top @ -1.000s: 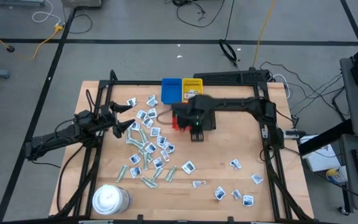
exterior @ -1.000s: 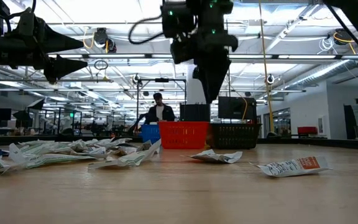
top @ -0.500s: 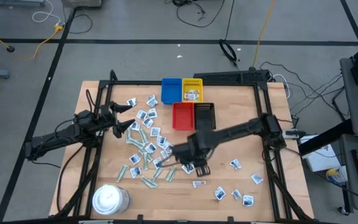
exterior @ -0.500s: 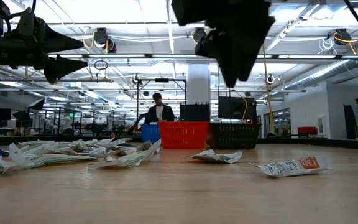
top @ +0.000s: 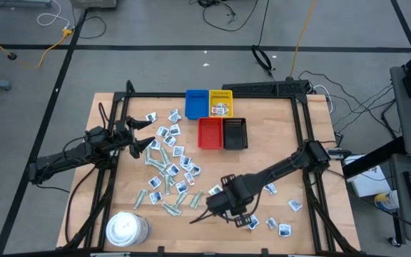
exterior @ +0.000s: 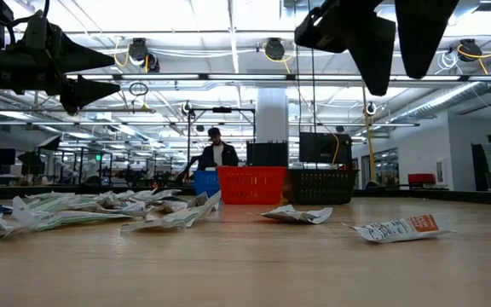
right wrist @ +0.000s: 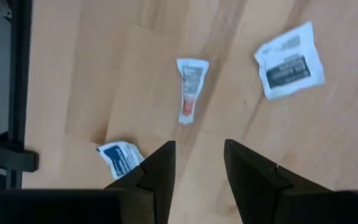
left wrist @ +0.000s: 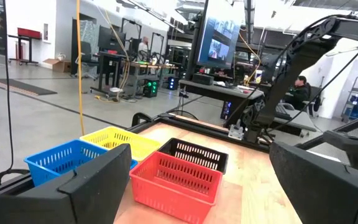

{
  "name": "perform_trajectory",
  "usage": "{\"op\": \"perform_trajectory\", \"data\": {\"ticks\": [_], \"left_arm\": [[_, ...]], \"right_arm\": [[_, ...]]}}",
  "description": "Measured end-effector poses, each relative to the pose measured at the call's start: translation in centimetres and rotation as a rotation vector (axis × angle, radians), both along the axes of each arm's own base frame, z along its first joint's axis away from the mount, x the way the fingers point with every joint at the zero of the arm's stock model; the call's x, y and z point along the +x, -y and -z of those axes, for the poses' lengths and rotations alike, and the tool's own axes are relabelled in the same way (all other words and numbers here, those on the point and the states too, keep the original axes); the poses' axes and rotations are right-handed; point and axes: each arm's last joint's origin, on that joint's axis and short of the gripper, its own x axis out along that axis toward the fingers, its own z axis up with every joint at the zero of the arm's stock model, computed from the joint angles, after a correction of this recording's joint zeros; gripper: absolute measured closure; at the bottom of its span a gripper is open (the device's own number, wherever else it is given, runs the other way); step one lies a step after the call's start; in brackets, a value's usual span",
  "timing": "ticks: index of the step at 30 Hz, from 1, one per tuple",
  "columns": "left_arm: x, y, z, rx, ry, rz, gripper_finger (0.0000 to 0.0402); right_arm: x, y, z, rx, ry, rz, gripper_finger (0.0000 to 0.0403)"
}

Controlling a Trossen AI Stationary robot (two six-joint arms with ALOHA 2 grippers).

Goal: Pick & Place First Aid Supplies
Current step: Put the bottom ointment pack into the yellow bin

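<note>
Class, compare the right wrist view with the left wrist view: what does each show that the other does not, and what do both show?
Only the right wrist view: the right gripper, jaws apart and empty, above three packets on bare wood: a red-marked strip, a dark-labelled white square and a blue-marked packet.

Only the left wrist view: the left gripper, wide open, facing the blue tray, yellow tray, red tray and black tray.

Both: the wooden table.

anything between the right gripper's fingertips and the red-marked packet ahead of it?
Nothing. In the right wrist view only bare wood lies between the right gripper, jaws apart and empty, and the red-marked packet. The dark-label packet and blue-marked packet sit off to either side.
</note>
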Motion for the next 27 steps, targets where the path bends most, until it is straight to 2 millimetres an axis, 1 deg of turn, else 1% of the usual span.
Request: {"op": "perform_trajectory", "data": {"ticks": [5,7,12,20,24,27], "left_arm": [[0.0,0.0,0.0,0.000,0.000,0.000,0.0011],[0.0,0.0,0.0,0.000,0.000,0.000,0.0011],[0.0,0.0,0.0,-0.001,0.000,-0.003,0.0011],[0.0,0.0,0.0,0.000,0.000,-0.002,0.0011],[0.0,0.0,0.0,0.000,0.000,-0.002,0.0011],[0.0,0.0,0.0,0.000,0.000,-0.002,0.0011]], "right_arm": [[0.3,-0.9,-0.1,0.031,0.060,0.009,0.0273],[0.6,-1.1,0.4,0.038,0.075,0.008,0.0273],[0.4,-1.0,2.9,0.027,0.061,0.007,0.0273],[-0.7,-0.8,7.0,0.011,0.037,0.000,0.0273],[-1.0,-0.9,8.5,0.017,0.050,-0.005,0.0273],[-1.2,-0.8,9.2,0.021,0.057,-0.005,0.0273]]}}
